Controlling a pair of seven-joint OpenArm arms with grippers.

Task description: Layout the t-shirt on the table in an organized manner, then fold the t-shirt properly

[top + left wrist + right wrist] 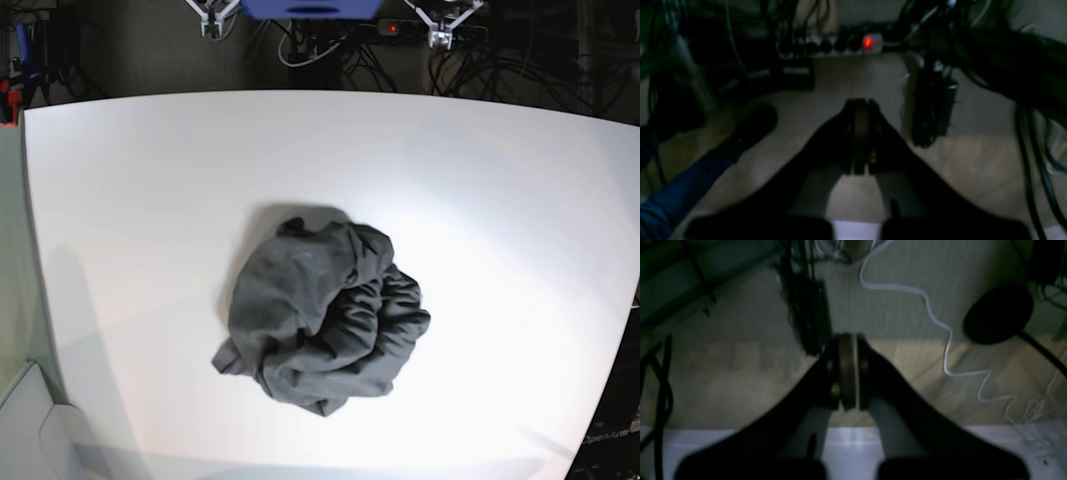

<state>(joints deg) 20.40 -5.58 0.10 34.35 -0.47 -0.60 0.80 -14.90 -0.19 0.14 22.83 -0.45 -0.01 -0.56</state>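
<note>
Currently, from my remote seat, the t-shirt (320, 315) sits as a crumpled charcoal-grey heap near the middle of the white tabletop (500, 180), soft cloth bunched into deep folds and rounded ridges, a small flap poking out at its lower left. The tabletop is smooth and matte, with a curved edge. Both arms sit off the far edge. The left gripper (861, 103) has its dark fingers (849, 133) pressed together on nothing, above a dim floor with a power strip (840, 45) glowing red. The right gripper (848, 338) is likewise closed and empty, beside a white coiled cable (940, 326).
</note>
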